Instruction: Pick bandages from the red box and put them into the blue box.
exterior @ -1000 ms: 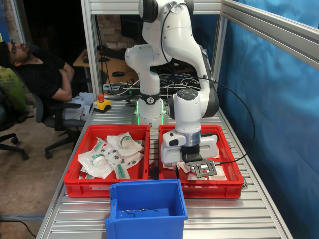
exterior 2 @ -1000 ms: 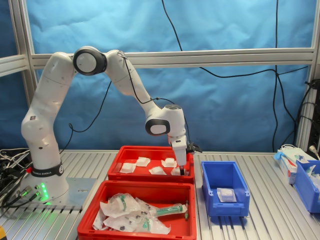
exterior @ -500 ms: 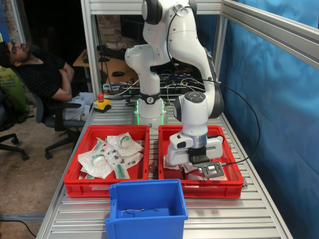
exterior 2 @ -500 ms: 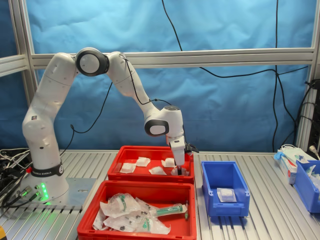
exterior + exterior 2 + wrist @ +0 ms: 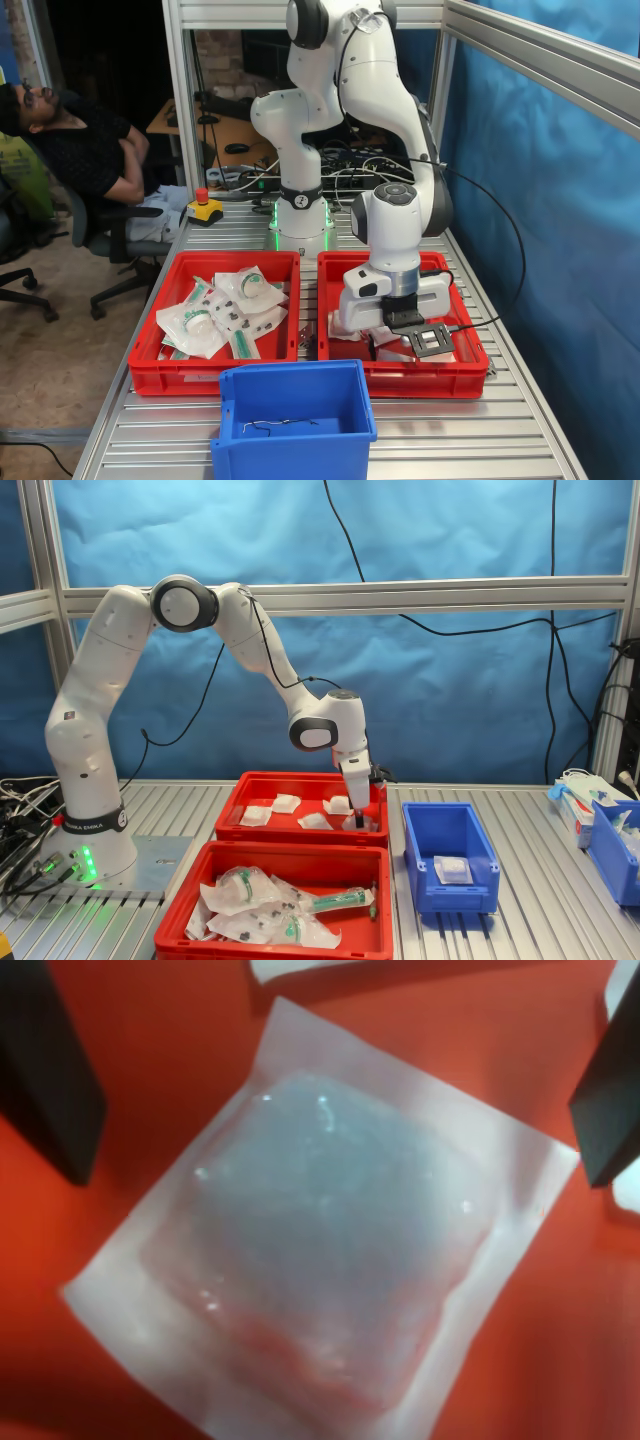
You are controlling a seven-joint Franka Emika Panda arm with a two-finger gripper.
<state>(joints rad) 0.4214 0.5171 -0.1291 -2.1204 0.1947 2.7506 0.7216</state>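
Wrist view: one bandage (image 5: 325, 1250), square, lies flat on the red box floor (image 5: 180, 1020), turned cornerwise between the two dark fingers (image 5: 50, 1070), which stand spread, one to each side, not touching it. Second exterior view: gripper (image 5: 356, 823) low in the red box (image 5: 300, 837) at the end nearest the blue box (image 5: 447, 858), which holds one bandage. Judgement: straight descent and closing should take it.

in the first exterior view the gripper (image 5: 385, 345) hides behind the wrist camera; in the wrist view both fingers (image 5: 48, 1080) run off frame, and the bandage (image 5: 320, 1260) is blurred.
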